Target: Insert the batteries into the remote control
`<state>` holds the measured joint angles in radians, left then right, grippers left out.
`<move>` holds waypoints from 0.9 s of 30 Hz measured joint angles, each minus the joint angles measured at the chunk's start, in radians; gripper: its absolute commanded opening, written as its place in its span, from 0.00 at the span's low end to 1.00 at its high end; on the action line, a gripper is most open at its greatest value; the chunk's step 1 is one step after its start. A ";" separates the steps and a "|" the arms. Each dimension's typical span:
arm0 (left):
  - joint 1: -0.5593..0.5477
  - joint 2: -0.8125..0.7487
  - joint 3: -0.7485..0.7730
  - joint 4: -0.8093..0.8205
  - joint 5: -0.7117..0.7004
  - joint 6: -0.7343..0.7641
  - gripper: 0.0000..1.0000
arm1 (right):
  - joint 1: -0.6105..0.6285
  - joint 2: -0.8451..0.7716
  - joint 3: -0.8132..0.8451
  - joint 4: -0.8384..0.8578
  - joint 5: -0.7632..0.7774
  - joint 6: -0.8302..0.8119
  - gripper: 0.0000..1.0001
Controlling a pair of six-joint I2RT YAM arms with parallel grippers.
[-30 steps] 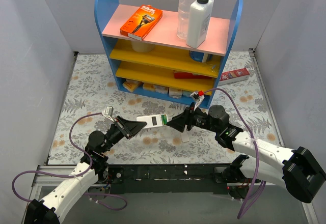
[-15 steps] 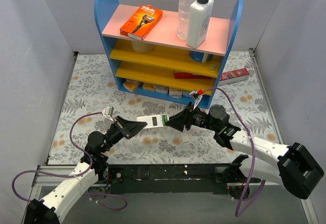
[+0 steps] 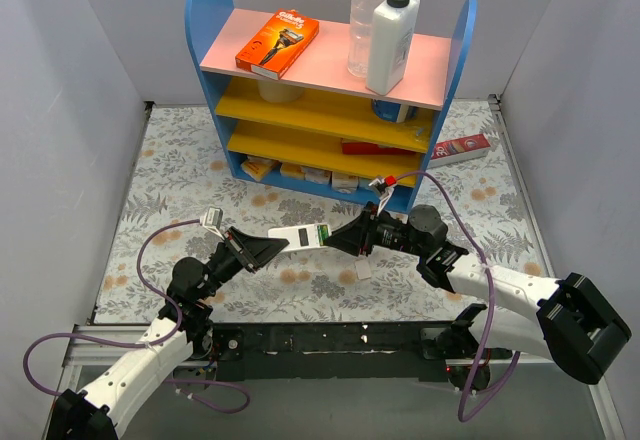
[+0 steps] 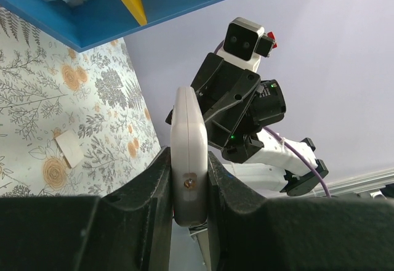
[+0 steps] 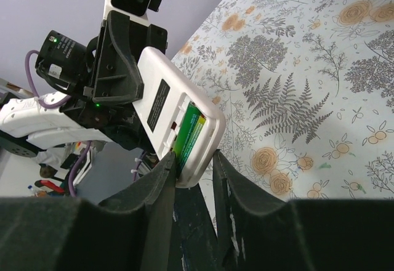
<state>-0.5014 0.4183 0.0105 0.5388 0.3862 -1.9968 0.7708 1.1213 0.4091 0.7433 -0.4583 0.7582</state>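
The remote control (image 3: 298,237) is a small white bar. It is held in the air over the flowery table (image 3: 170,190), in front of the blue shelf (image 3: 205,20). Its back shows from above, and the battery slot at one end is open. A green battery (image 5: 189,137) lies in that slot. I can only make out one for sure.

The left gripper (image 4: 188,182) squeezes the other end of the remote control tight between its two black fingers. The right gripper (image 5: 192,165) has its fingers a little way apart, one on each side of the open end, right by the green battery. I cannot tell if they are pressing on it.

Both arms stretch out low from the near edge and point at each other, meeting in the middle. A small loose white piece (image 3: 362,271) lies on the table near the right gripper.
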 measured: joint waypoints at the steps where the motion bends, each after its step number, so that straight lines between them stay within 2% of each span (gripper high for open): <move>1: 0.000 0.000 0.000 0.002 0.000 0.001 0.00 | -0.003 0.000 0.000 0.000 0.000 -0.003 0.33; 6: 0.000 0.007 0.000 0.008 0.002 0.009 0.00 | -0.006 0.011 0.000 0.007 0.002 -0.009 0.28; 9: 0.002 0.010 0.000 0.007 0.003 0.016 0.00 | -0.009 0.025 0.000 0.024 -0.005 -0.009 0.28; 13: 0.002 0.023 0.000 0.008 0.004 0.018 0.00 | -0.012 0.033 0.000 0.029 -0.017 -0.005 0.42; 19: -0.002 0.060 0.002 0.011 0.050 0.003 0.00 | -0.012 0.001 0.000 -0.006 0.000 -0.034 0.56; 24: -0.002 0.096 0.002 0.031 0.076 -0.001 0.00 | -0.012 -0.022 0.000 -0.014 0.011 -0.045 0.56; 27: -0.002 0.106 0.002 0.038 0.086 -0.001 0.00 | -0.012 -0.019 0.000 -0.017 0.014 -0.043 0.52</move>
<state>-0.5037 0.5247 0.0120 0.5766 0.4725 -1.9980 0.7589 1.1027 0.4091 0.7265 -0.4442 0.7147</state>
